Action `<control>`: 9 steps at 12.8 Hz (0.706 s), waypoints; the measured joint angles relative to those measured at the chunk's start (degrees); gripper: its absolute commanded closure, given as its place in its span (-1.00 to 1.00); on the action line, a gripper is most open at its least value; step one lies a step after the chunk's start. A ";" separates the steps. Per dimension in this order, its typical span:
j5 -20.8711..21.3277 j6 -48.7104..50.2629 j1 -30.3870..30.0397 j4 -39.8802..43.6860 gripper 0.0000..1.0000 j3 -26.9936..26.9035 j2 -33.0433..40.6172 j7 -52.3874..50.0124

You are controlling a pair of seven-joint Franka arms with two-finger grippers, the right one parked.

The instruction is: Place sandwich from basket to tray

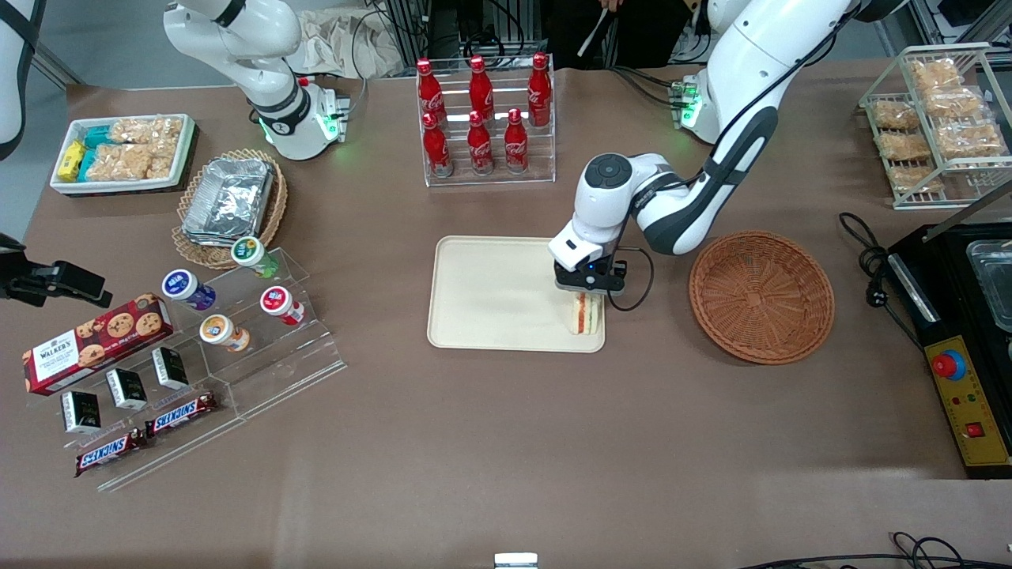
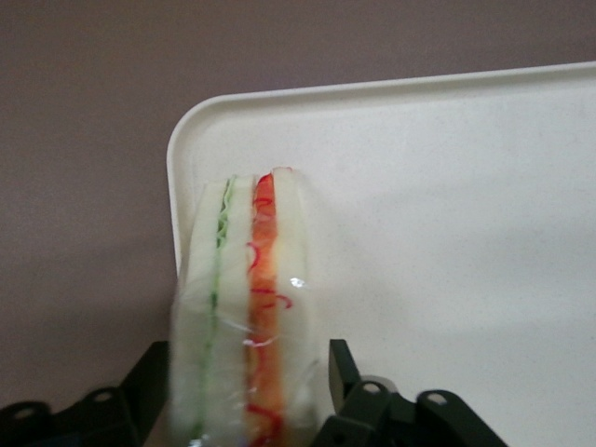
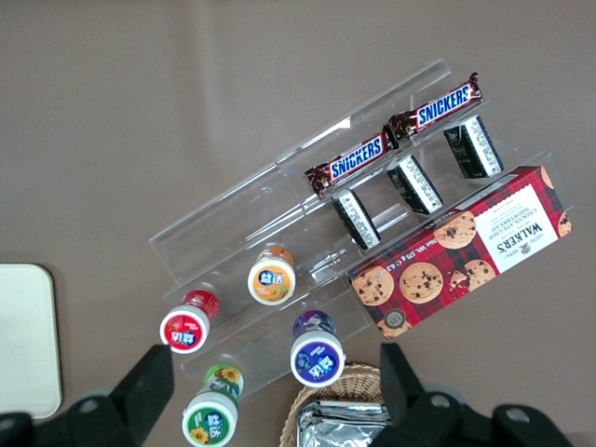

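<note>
The sandwich (image 1: 583, 314) (image 2: 244, 307), a pale bread wedge with green and orange-red layers in clear wrap, stands upright on the cream tray (image 1: 490, 292) (image 2: 447, 205). It sits at the tray corner nearest the front camera, on the working arm's side. My gripper (image 1: 583, 299) (image 2: 247, 391) is directly above it, opening around the sandwich, with a black finger (image 2: 340, 372) beside each flat side. The reddish-brown wicker basket (image 1: 760, 296) lies beside the tray, toward the working arm's end, with nothing in it.
A clear rack of red cola bottles (image 1: 482, 118) stands farther from the front camera than the tray. Toward the parked arm's end are acrylic steps with cups (image 1: 237, 316), snack bars and a cookie box (image 1: 95, 340). A black machine (image 1: 964, 332) lies toward the working arm's end.
</note>
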State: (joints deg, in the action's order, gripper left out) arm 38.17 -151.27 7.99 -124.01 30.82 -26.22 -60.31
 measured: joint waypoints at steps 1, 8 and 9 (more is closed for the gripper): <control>0.00 0.07 -0.06 0.43 -1.00 0.00 0.01 -0.30; -11.89 22.66 -1.12 14.25 -1.00 2.05 7.80 -0.03; -14.76 27.29 -1.28 17.34 -1.00 1.92 9.81 1.00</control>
State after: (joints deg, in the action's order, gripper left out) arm 23.41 -123.98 6.72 -106.67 32.74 -16.41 -59.30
